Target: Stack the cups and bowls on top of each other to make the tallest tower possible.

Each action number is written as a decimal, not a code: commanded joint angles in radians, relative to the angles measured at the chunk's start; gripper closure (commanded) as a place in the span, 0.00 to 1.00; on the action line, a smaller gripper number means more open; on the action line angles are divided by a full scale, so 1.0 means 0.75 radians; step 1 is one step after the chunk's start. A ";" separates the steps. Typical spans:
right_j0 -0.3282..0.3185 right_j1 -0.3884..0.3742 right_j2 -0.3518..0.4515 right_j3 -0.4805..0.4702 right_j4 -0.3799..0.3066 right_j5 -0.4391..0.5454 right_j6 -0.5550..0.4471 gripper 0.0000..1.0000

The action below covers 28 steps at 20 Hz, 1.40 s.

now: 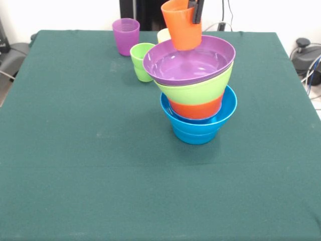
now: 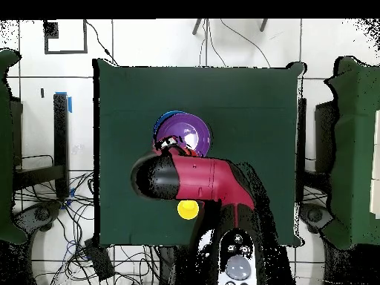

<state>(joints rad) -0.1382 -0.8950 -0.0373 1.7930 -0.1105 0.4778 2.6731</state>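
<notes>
While the red and black arm (image 2: 208,182) reaches over the green cloth-covered table (image 1: 75,165), its dark gripper (image 1: 196,11) pinches the rim of a tilted orange plastic tumbler (image 1: 181,24), one finger inside the cup, one outside. Cup hangs just above the far side of the large purple glossy bowl (image 1: 190,63); contact with the bowl unclear.

Tower, near table centre: large light blue bowl (image 1: 198,123) at the base, small orange bowl (image 1: 196,108) nested in it, large lime green bowl (image 1: 195,90) next, purple bowl on top, leaning slightly.

Behind and left in the front view: green tumbler (image 1: 140,61) just beside the tower, purple tumbler (image 1: 125,35) farther back, pale yellow tumbler (image 1: 164,35) mostly hidden behind the orange cup. Overhead, the arm covers only an edge of the stack.
</notes>
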 commanded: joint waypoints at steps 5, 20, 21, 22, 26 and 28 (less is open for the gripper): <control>0.012 0.095 0.108 -0.064 -0.100 -0.057 -0.092 1.00; 0.028 0.112 0.097 -0.077 -0.099 -0.064 -0.077 1.00; 0.029 0.113 0.096 -0.077 -0.099 -0.066 -0.076 1.00; 0.029 0.115 0.096 -0.077 -0.099 -0.068 -0.075 1.00; 0.032 0.115 0.096 -0.078 -0.095 -0.070 -0.072 1.00; 0.034 0.118 0.095 -0.081 -0.093 -0.071 -0.069 1.00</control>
<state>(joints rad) -0.1325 -0.8401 -0.0345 1.7641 -0.1113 0.4711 2.6731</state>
